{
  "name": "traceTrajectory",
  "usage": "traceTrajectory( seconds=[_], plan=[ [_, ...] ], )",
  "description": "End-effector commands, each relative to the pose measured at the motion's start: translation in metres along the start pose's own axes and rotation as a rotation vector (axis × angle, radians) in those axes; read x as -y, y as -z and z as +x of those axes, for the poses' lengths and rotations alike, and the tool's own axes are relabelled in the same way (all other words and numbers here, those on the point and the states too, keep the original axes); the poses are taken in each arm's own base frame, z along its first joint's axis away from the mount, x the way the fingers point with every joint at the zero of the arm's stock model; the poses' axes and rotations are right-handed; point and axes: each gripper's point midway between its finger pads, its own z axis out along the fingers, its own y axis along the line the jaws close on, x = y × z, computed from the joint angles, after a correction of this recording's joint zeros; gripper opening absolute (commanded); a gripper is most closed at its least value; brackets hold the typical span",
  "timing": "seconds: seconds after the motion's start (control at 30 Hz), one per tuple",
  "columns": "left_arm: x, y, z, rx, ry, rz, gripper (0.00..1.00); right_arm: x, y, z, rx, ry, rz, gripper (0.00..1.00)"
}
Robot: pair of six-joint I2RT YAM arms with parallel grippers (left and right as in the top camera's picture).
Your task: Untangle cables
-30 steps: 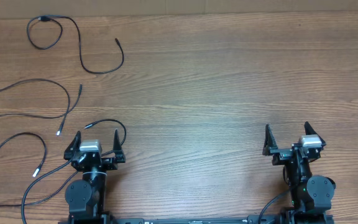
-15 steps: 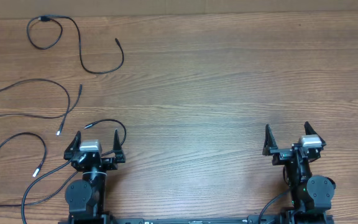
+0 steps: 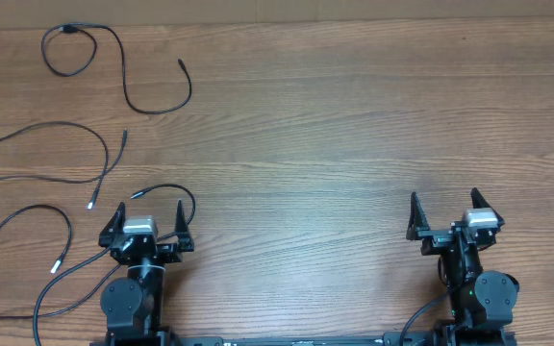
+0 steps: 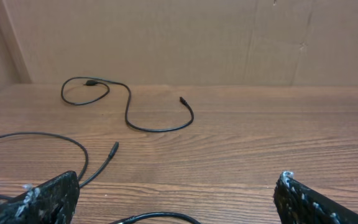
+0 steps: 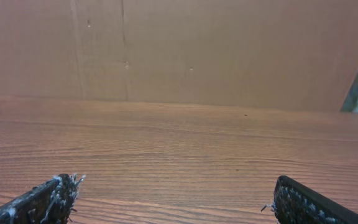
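- Near left edge of the table [image 3: 335, 125]: left gripper [image 3: 150, 208], low over its base, aimed at the far side. Fingers spread wide; grips nothing.
- Near right edge: right gripper [image 3: 444, 196], in the same low, forward-facing pose (a mirror of the other). Fingers spread wide too; grips nothing.
- Far left corner: looped cable [image 3: 148, 112], lying well apart from both arms.
- Left side, nearer: arched cable [image 3: 75, 124], running off the left edge.
- Near left, beside the left arm: hooked cable [image 3: 70, 226].
- Just past the left fingertips: curled cable [image 3: 166, 186], trailing back along the arm's left side.
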Motion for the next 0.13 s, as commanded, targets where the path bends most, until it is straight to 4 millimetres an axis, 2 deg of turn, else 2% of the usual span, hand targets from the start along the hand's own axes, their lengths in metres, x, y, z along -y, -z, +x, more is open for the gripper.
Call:
traceTrajectory(
  seconds=[0.0,0.1],
  plan=[
    [0.0017,0.0001,0.0005,0.006,0.013,0.009,1.0,0.0038,0.0,0.0014,0.005,-0.002,0.02,1.0],
    [0.0017,0.0001,0.0005,0.006,0.013,0.009,1.0,0.0038,0.0,0.0014,0.005,-0.002,0.02,1.0]
  ],
)
